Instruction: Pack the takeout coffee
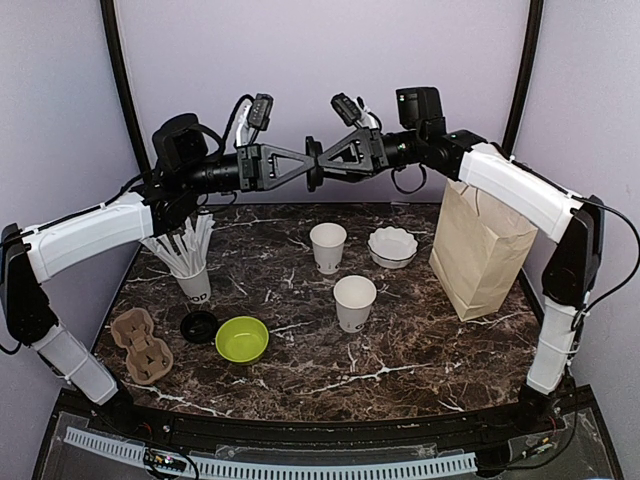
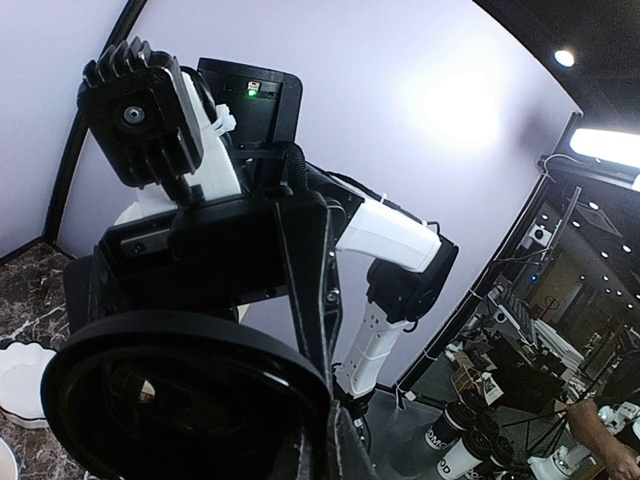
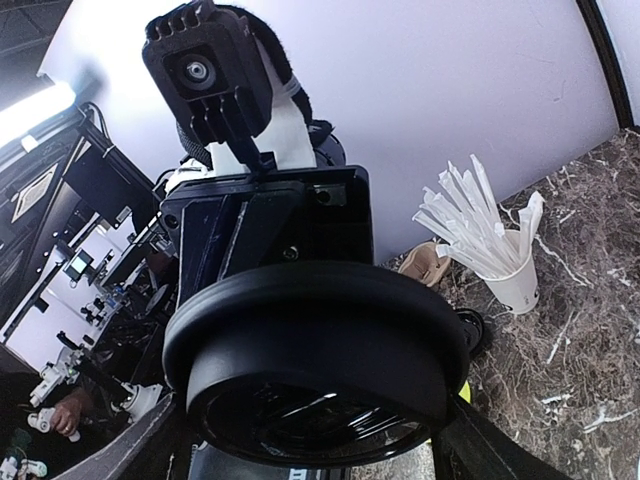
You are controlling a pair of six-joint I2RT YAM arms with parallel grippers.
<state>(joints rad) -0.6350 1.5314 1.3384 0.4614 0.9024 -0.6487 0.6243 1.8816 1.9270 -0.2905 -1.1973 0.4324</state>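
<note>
Lilac walls (image 1: 330, 90), dark marble table (image 1: 400, 350)

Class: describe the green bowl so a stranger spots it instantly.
Look front left on the marble table. Beside a cardboard cup carrier and a black lid sits the green bowl: smooth-rimmed and brightly coloured, unlike the scalloped white bowl further back.

- No text, brand or number can be read for certain in any view.
- The near white paper cup (image 1: 355, 303) at the middle of the tabletop bears dark lettering near its base, too small to make out.
- The cup of straws (image 1: 196, 285) on the left has a dark mark low on its wall, also illegible.
- The white cups (image 2: 447, 440) beyond the tabletop show blurred dark letters.
</note>
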